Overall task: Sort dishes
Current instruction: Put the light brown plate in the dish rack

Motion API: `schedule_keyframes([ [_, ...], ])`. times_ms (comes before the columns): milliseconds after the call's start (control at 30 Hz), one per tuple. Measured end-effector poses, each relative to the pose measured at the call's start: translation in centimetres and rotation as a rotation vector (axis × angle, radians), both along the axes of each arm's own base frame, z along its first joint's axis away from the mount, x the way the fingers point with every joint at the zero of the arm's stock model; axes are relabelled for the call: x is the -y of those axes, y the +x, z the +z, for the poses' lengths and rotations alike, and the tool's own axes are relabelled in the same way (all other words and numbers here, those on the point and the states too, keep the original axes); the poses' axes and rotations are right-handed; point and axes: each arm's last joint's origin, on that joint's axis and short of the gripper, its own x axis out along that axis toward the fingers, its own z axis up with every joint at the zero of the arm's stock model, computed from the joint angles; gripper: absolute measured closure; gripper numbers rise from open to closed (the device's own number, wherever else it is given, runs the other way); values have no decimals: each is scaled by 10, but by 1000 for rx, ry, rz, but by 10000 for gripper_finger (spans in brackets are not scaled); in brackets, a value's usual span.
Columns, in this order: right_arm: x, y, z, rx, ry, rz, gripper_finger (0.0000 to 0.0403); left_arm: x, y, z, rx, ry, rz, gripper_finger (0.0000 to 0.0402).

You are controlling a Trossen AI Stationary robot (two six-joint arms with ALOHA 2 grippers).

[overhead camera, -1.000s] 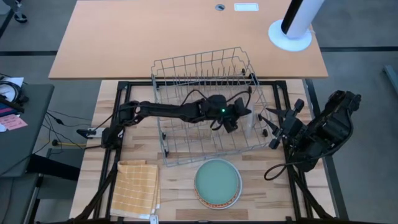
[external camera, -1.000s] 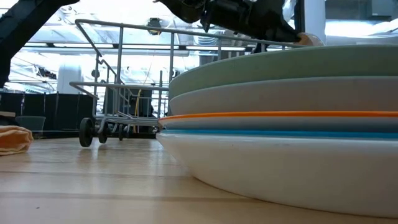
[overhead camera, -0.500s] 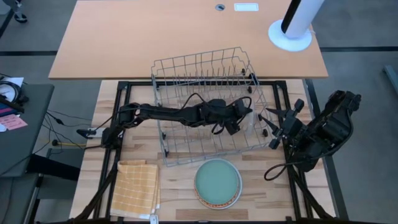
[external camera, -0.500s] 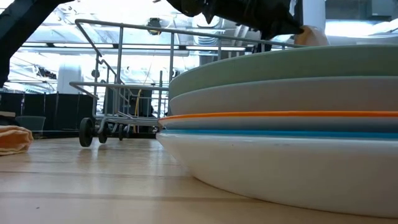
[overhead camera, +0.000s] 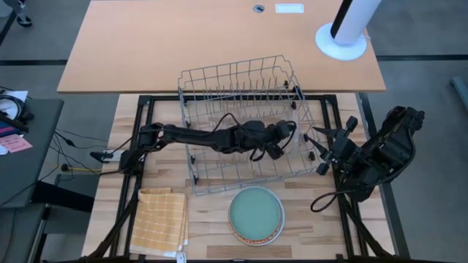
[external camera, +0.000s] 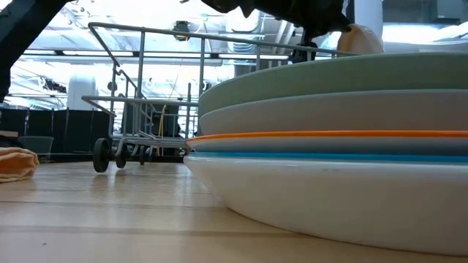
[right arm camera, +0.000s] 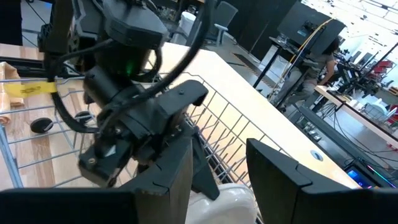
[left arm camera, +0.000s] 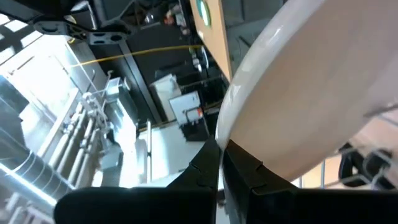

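Here the left gripper fingers clamp a white plate edge-up over the rack.

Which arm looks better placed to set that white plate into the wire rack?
Left. Its gripper already grips the white plate over the wire rack; the right gripper waits outside, open.

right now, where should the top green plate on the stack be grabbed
By its rim, probably the right pincer coming from that side: the plate lies flat atop the stack, so only the thin upturned rim offers an edge to pinch.
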Motion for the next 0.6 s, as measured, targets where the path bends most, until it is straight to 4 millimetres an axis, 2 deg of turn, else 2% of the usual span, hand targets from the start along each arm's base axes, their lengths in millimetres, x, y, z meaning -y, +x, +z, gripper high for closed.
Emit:
schedule_keyframes([
  [600, 0, 0, 0, -5, -7, 2, 250, 25, -2, 2, -29, 97, 104, 401],
])
